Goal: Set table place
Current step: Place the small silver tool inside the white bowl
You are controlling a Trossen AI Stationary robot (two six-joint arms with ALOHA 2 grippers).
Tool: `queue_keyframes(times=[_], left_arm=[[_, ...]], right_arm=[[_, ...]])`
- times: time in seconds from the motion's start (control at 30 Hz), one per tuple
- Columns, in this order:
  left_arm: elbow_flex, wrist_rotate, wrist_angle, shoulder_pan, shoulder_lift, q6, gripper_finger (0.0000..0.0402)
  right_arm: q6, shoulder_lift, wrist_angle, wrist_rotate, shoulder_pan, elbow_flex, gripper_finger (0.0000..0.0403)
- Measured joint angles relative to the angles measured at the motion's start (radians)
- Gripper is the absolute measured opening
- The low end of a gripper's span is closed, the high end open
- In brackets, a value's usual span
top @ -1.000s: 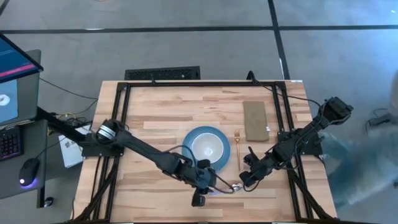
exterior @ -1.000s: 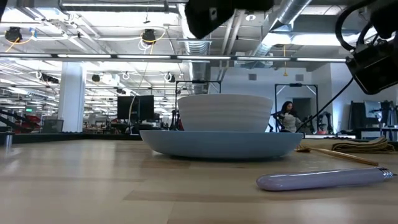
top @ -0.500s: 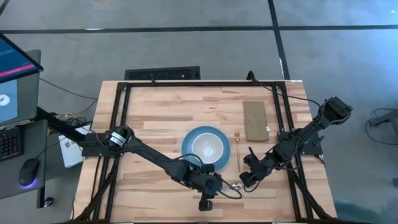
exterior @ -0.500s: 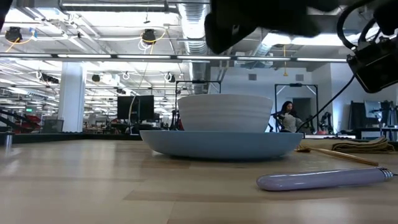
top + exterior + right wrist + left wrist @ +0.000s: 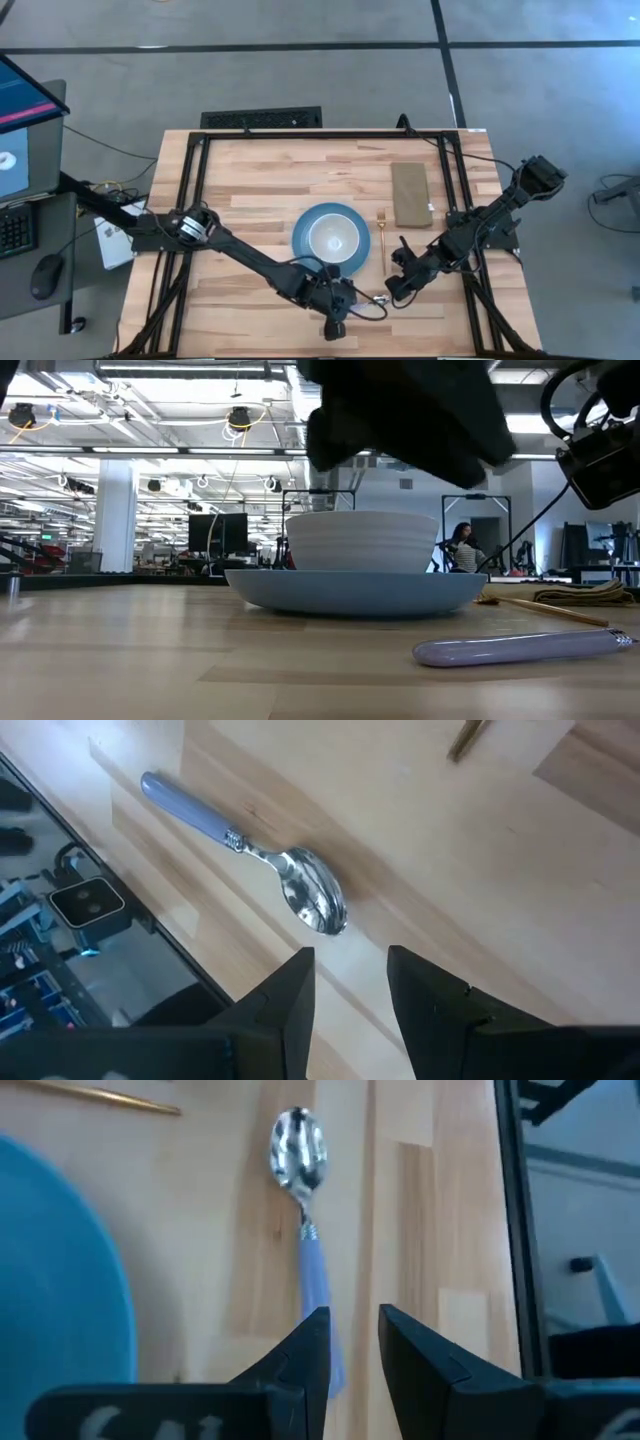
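Note:
A spoon [image 5: 371,298] with a lavender handle lies flat on the wooden table [image 5: 250,195], near its near edge, right of the blue plate [image 5: 299,236]. My left gripper [image 5: 334,326] hovers over the handle end. In its wrist view the open fingers [image 5: 353,1320] show a narrow gap, with the handle [image 5: 318,1280] running toward them. My right gripper [image 5: 392,290] is open just right of the spoon bowl [image 5: 315,900], above the table. The low view shows the spoon [image 5: 520,648] on the wood and the left gripper [image 5: 400,415] clear above it.
A white bowl [image 5: 333,238] sits on the blue plate. A gold fork [image 5: 381,238] lies right of the plate, and an olive-brown pad [image 5: 409,194] lies beyond it toward the far right. A black frame [image 5: 196,190] edges the table. Bare wood lies to the plate's left.
My left gripper has moved toward the table's right and slightly toward its near edge, closing in over the spoon's handle; in the low view it has come lower and further right. The spoon and my right arm have kept still.

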Motion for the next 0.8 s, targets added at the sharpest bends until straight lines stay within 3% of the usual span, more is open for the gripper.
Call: queue_keyframes(times=[0.8], left_arm=[[0.004, 0.014, 0.048, -0.01, 0.051, -0.06, 0.0077]], right_arm=[[0.018, 0.018, -0.001, 0.029, 0.003, 0.0, 0.0152]])
